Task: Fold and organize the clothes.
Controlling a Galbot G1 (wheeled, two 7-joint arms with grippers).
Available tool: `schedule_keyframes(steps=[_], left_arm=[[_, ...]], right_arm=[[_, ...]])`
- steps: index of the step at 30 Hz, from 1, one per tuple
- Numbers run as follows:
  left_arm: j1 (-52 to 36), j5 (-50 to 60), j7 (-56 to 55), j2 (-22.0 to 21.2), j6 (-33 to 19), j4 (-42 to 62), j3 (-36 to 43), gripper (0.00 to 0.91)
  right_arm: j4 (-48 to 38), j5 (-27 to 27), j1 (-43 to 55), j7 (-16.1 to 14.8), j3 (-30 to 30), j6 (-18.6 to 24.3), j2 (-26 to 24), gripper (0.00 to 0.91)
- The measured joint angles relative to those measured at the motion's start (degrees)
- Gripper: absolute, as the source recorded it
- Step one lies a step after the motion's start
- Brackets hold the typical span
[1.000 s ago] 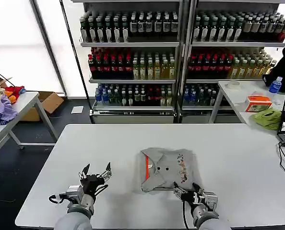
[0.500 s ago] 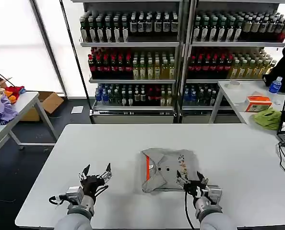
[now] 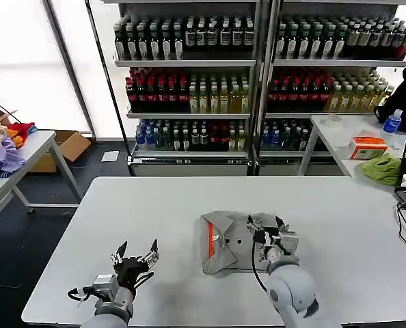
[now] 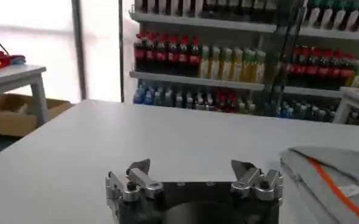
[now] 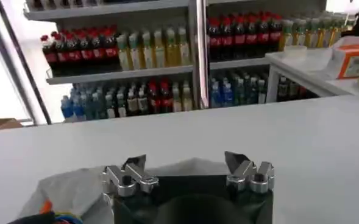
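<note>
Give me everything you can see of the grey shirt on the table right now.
The shirt is light grey, soft-looking fabric, folded into a compact, roughly square bundle lying flat on the white table, near its front middle. An orange-lined placket with dark buttons runs along its left part, and a small multicoloured print shows toward its right side. The folds look slightly rumpled. The right gripper, open, is over its right portion; actual contact cannot be told. The left gripper is apart, open.

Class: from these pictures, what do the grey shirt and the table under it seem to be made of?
The grey shirt: probably soft knit cotton, matt; it lies in limp folds and creases. The table: seemingly laminate or painted board, smooth white, with a faint sheen.
</note>
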Motion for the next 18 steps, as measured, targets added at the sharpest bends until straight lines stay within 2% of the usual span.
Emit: schedule_keyframes(steps=[9, 18], left_arm=[[0.99, 0.31, -0.01, -0.27, 0.03, -0.26, -0.30, 0.907], [1.44, 0.32, -0.09, -0.33, 0.22, -0.41, -0.56, 0.907]], right_arm=[[-7.90, 2.84, 4.85, 0.72, -0.41, -0.34, 2.17, 0.907], [-12.29, 5.41, 7.09, 1.04, -0.80, -0.50, 3.01, 0.907]])
